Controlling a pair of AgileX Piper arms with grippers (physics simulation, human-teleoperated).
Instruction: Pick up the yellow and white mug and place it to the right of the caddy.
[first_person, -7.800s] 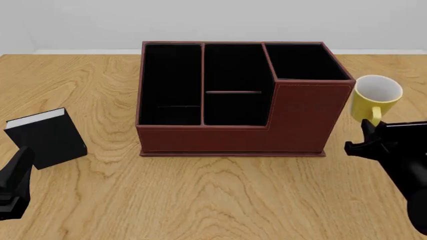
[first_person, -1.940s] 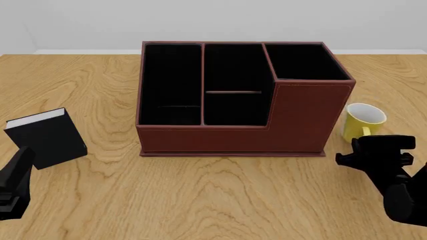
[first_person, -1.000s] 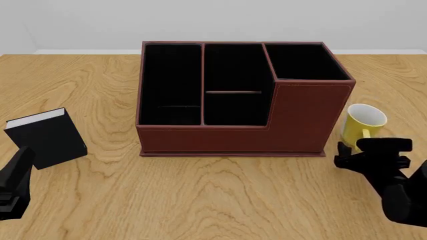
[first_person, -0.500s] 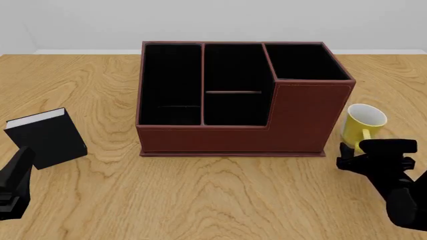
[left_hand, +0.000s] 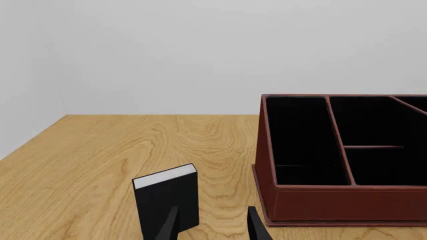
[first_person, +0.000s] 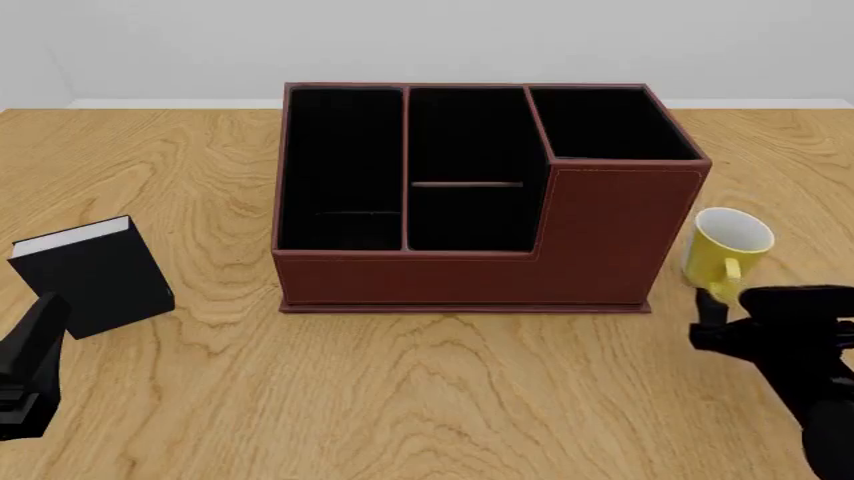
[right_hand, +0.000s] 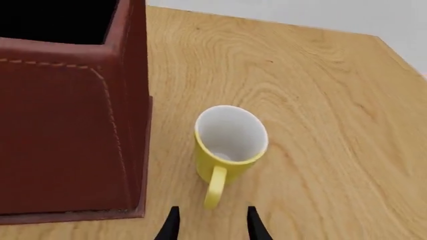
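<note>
The yellow and white mug (first_person: 727, 248) stands upright on the table just right of the caddy (first_person: 467, 200), its handle facing the near side. In the right wrist view the mug (right_hand: 230, 142) sits beside the caddy's red-brown wall (right_hand: 67, 125). My right gripper (first_person: 747, 318) is open and empty, just short of the mug's handle; its fingertips (right_hand: 172, 225) stand apart with nothing between them. My left gripper (first_person: 40, 325) is open and empty at the near left, by the black book.
A small black book with white pages (first_person: 94, 275) stands left of the caddy; it also shows in the left wrist view (left_hand: 167, 197), right behind the left fingertips (left_hand: 255, 227). The table's right edge lies beyond the mug.
The mug, earlier held higher and farther back, now rests on the table. In the last second my right gripper has drawn back and right from the handle. The left arm has not moved.
</note>
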